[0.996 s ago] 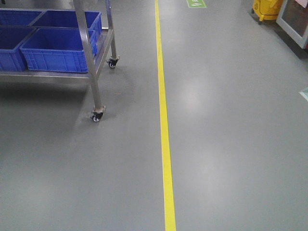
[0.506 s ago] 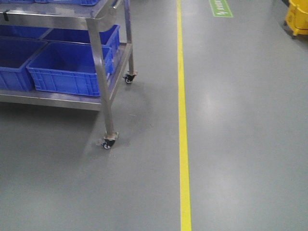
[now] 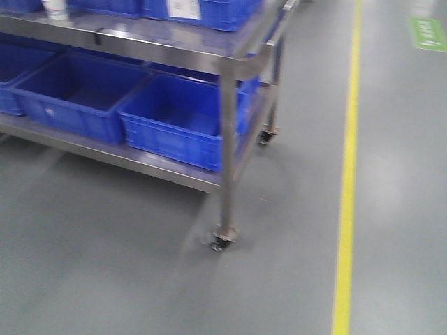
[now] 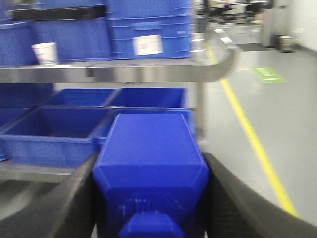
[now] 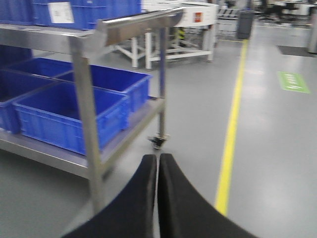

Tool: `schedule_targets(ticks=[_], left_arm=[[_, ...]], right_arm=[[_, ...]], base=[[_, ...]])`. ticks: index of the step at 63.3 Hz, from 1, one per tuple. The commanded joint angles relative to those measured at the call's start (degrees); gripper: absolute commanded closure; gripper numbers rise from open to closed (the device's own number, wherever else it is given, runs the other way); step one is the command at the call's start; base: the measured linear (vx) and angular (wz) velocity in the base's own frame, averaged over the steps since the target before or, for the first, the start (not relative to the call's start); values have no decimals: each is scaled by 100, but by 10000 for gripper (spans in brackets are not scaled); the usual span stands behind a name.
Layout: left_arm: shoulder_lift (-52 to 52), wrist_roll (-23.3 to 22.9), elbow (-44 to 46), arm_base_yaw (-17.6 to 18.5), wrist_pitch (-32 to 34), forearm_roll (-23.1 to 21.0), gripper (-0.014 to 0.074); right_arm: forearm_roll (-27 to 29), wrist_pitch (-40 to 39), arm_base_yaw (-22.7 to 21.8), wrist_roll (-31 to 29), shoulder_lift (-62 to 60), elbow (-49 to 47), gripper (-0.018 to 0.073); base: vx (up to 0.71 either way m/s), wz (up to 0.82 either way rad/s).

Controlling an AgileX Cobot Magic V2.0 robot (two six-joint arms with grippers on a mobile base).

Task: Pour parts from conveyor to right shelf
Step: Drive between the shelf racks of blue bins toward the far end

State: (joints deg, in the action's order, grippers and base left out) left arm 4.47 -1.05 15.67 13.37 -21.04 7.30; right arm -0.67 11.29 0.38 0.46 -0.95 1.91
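Note:
My left gripper (image 4: 152, 158) is shut on a blue part (image 4: 148, 141), a blocky blue plastic piece with a small stud facing the camera, held between the black fingers (image 4: 74, 198). It is held in the air in front of the right shelf (image 4: 148, 73), a stainless-steel rack with deep blue bins (image 4: 59, 129). The shelf fills the upper left of the front view (image 3: 230, 66), with blue bins (image 3: 174, 118) on its lower level. My right gripper (image 5: 158, 156) is shut and empty above the floor, beside the shelf's corner post (image 5: 81, 99). The conveyor is out of view.
The shelf stands on casters (image 3: 220, 241). A yellow floor line (image 3: 346, 209) runs along its right side, with a green floor mark (image 3: 426, 33) beyond. A white cup (image 4: 45, 52) stands on the upper shelf. A white-framed machine (image 5: 198, 15) stands far behind.
The front view has swung left and closer to the shelf. The rack and its bins now fill the upper left, and the yellow line has shifted to the right.

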Motion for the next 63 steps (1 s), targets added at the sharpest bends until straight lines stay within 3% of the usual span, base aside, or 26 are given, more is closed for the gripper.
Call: schedule_targets(ticks=[1, 63], left_arm=[[77, -49, 145, 13, 496, 3, 603], [77, -49, 145, 13, 496, 3, 603]], right_arm=[[-17, -425, -8, -46, -61, 84, 568], [-17, -400, -8, -46, -61, 84, 568]], base=[[41, 70], [29, 92]])
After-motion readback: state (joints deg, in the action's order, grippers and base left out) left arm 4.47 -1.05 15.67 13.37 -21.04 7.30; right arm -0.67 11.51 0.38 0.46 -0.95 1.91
